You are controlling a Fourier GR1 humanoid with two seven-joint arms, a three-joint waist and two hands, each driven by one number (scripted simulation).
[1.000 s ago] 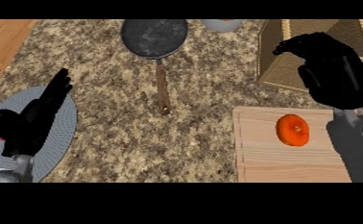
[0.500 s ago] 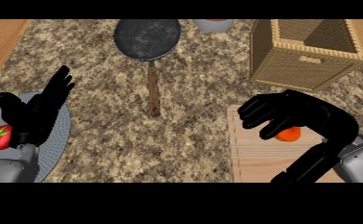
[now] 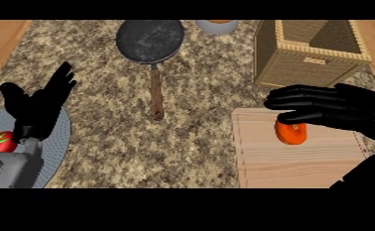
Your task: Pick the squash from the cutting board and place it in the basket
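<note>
Squash: we see the orange squash [image 3: 291, 132] lying on the cutting board [image 3: 293, 165], near its far edge; its upper part is hidden under the fingers of our right hand.
Right hand: our right hand [image 3: 333, 108] hangs over the squash with the fingers spread and slightly bent; they do not close around it, so we judge the grasp is not yet made; the hand is placed above so that the fingers can come down on both sides.
Basket: the woven basket [image 3: 311, 51] stands just behind the board, open at the top; the way from squash to basket is short and goes up and away from us.
Left hand: our left hand [image 3: 40, 103] rests with straight fingers at the left side, over the plate [image 3: 58, 141]; it holds nothing.
Other things: a pan [image 3: 150, 39] with its handle toward us lies in the middle of the counter [image 3: 198, 126], well apart from the board; a red thing [image 3: 6, 141] is on the plate; a bowl [image 3: 216, 26] is at the far edge.
Risk: the squash is round and we think it can roll when the fingers touch it.
</note>
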